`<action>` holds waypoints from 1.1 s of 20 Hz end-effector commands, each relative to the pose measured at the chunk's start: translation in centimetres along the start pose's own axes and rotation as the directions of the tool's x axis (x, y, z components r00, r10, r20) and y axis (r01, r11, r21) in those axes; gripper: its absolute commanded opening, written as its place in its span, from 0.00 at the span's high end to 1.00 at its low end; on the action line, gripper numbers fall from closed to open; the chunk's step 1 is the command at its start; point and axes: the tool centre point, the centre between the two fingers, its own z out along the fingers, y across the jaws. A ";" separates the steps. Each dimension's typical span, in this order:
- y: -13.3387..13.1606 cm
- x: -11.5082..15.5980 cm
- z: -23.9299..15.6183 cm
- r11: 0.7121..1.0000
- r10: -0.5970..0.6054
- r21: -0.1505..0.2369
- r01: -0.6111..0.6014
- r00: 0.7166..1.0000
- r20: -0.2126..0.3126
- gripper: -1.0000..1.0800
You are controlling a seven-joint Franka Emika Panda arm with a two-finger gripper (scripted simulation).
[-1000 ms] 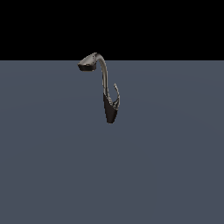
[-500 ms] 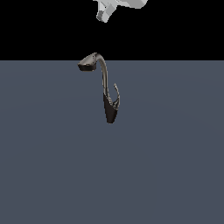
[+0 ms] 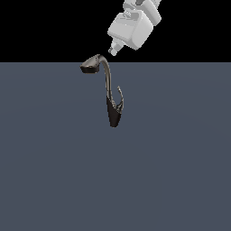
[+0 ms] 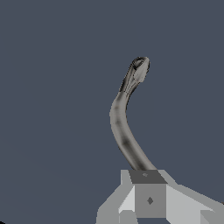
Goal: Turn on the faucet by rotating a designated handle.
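The faucet (image 3: 111, 101) stands on the grey floor, with a tapered dark base, a slim curved neck and a flattened spout head (image 3: 91, 64) pointing to the exterior view's left. The handle (image 3: 120, 97), a thin curved grey lever, rises from the base on the exterior view's right. My gripper (image 3: 113, 49) hangs above the neck's top, apart from it, fingers together and holding nothing. In the wrist view the neck (image 4: 122, 131) and handle show beyond the gripper (image 4: 148, 181); the spout head is hidden there.
A flat grey floor (image 3: 54, 171) stretches all around the faucet. The white hand body (image 3: 133, 27) and arm come in from the top at the exterior view's right.
My gripper has come down into view from the top of the exterior view and now sits just above the faucet's neck. The faucet and handle have not moved.
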 end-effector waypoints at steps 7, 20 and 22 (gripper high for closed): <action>-1.3 7.1 4.9 0.949 0.302 0.067 -0.308 0.949 0.091 1.00; -1.2 12.9 9.0 0.839 0.518 0.089 -0.536 0.839 0.170 1.00; -1.2 13.1 9.2 0.835 0.524 0.089 -0.543 0.834 0.172 1.00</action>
